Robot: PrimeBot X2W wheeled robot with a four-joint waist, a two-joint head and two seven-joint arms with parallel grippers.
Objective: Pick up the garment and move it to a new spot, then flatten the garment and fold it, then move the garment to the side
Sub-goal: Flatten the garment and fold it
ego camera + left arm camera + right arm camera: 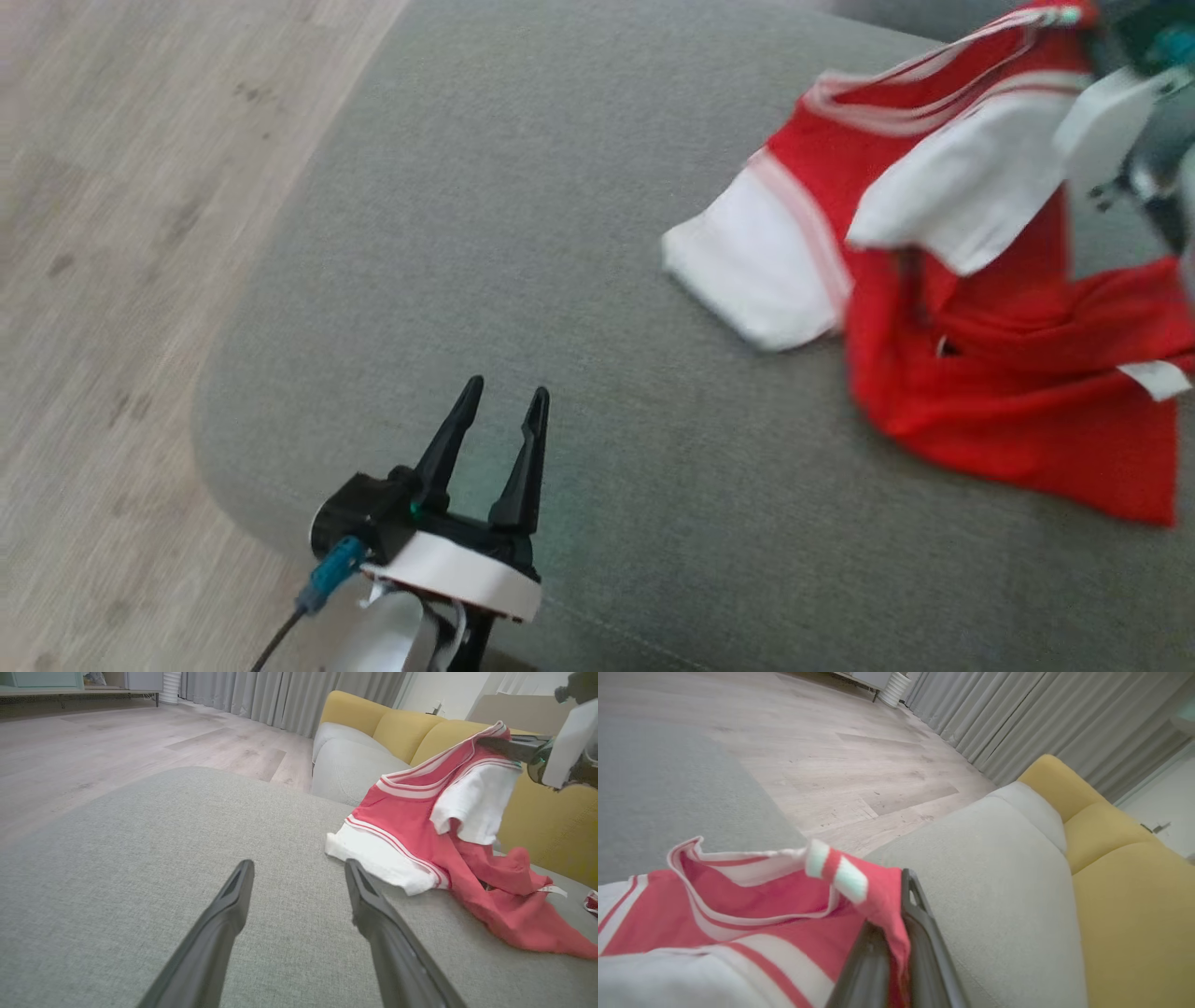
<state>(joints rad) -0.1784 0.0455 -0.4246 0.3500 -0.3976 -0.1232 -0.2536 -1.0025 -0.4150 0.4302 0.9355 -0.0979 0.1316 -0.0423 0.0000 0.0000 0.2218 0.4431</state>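
Working remotely, I have the right gripper (901, 905) pinched shut on a striped-trim edge of the red basketball jersey (980, 411), holding that corner raised above the grey sofa seat (560, 233). The rest of the jersey lies crumpled on the cushion, with one white shoulder panel (747, 271) flat and the other hanging from the raised edge. The left gripper (507, 390) hovers with fingers spread, holding nothing, well apart from the cloth. My worry is that the pinch takes only a thin fold of mesh, so the trailing body, dragging on the upholstery, could pull it free mid-carry or land it in a tighter bunch
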